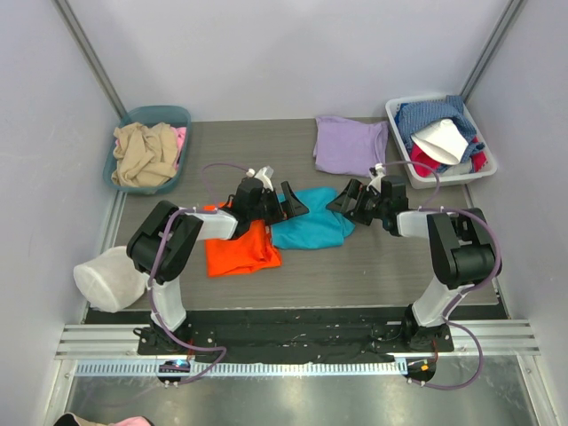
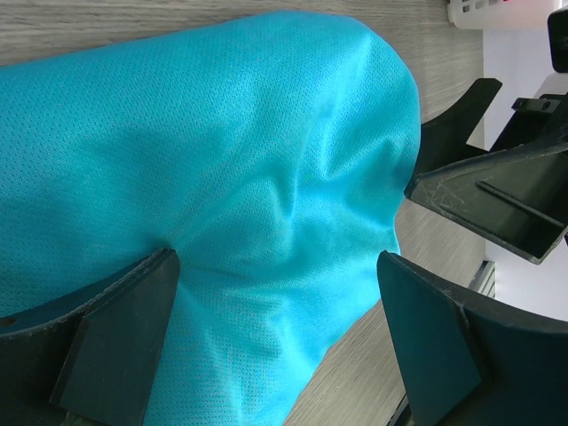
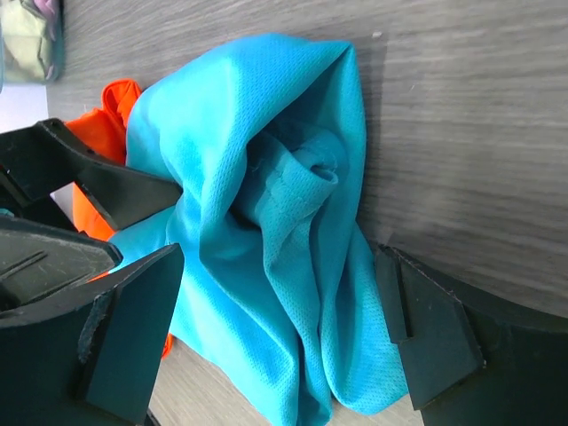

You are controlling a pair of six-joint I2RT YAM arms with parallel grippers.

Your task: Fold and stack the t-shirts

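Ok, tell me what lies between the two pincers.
The teal shirt, bunched up. The top view shows it between the left pincer and the right pincer, both open.

The teal t-shirt is fine mesh cloth, faintly shiny; the tabletop, matt grey wood-grain; the left end effector, scuffed matt black plastic.

Middle t-shirt lies between left pincer and right pincer; second t-shirt touches its left.

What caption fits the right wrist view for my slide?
Open right claw straddling the crumpled teal shirt, orange shirt beyond.
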